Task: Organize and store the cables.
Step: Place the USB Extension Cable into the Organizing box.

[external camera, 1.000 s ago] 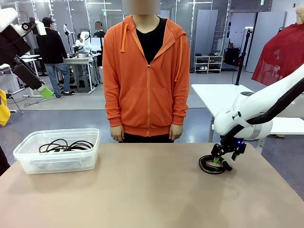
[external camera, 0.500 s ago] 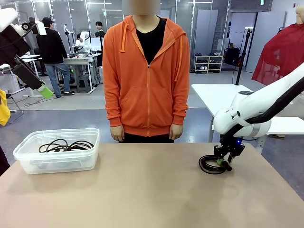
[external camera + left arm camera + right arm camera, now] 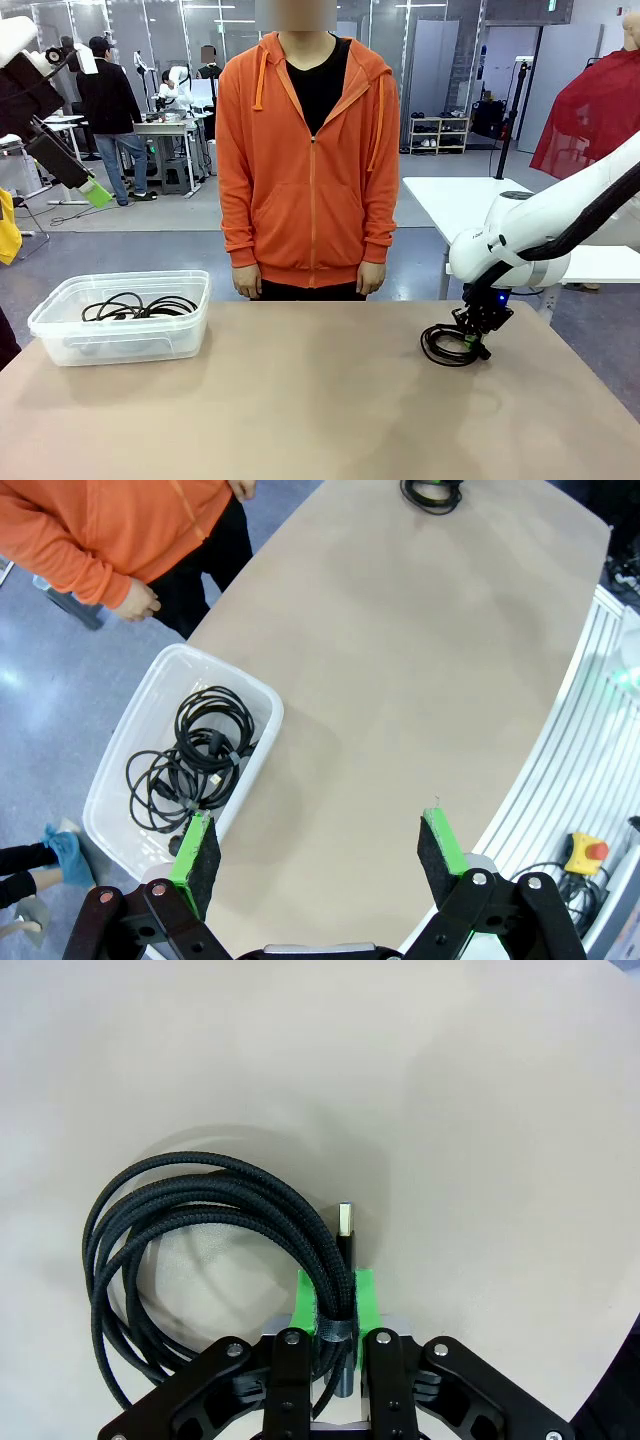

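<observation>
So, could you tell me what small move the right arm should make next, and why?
Probably a short straight lift. The right gripper has its jaws shut on the bundled part of the coiled cable, which still lies on the table. Raising it clear would let the loops hang free before any carry toward the clear bin at the table's left, where other cables already lie.

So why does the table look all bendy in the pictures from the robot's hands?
Left wrist view: a wide lens curves the table edge and tilts the box. Right wrist view: the cable is sharp and casts a soft shadow, with the edge bowed too. Front view: straight lines, even room light.
</observation>
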{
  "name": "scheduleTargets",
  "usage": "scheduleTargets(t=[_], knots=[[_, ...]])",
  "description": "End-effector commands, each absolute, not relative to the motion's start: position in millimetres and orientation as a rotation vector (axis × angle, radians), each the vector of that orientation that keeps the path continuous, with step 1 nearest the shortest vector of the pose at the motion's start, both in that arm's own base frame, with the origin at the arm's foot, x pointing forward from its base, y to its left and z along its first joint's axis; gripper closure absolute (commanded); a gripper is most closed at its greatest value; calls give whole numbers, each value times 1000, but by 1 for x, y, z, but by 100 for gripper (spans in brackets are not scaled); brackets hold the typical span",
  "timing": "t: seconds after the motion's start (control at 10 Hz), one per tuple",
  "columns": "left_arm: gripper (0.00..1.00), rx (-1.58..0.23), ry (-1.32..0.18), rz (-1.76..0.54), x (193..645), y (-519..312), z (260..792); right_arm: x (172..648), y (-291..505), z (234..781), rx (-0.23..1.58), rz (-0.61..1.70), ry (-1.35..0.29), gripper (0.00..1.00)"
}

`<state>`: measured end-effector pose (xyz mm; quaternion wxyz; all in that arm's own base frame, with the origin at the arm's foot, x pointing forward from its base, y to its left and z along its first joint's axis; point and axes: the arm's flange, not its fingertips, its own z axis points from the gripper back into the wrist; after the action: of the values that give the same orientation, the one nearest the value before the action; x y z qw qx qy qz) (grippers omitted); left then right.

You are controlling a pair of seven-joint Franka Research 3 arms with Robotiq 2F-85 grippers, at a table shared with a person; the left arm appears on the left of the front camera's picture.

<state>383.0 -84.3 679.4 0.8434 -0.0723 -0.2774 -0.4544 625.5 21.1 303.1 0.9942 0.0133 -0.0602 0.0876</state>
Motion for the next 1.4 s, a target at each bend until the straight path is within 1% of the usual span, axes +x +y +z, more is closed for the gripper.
scheduleTargets(t=[0.0,0.1,0.2,0.5,0.8,1.0,1.3], knots=[[0,-137,-579,-944,382,-85,680,632,25,311,6,145,-112,100],[0,-137,-579,-944,382,-85,680,630,25,322,19,134,-88,100],[0,-137,-579,-944,382,-85,680,627,25,343,-3,124,-62,91],[0,-137,-579,-944,382,-85,680,612,33,396,-16,92,-90,91],[0,-137,-579,-944,382,-85,680,605,42,410,8,32,-82,91],[0,-137,-579,-944,382,-85,680,597,55,416,59,-6,-109,91],[0,-137,-579,-944,382,-85,680,576,98,414,80,-29,-128,91]])
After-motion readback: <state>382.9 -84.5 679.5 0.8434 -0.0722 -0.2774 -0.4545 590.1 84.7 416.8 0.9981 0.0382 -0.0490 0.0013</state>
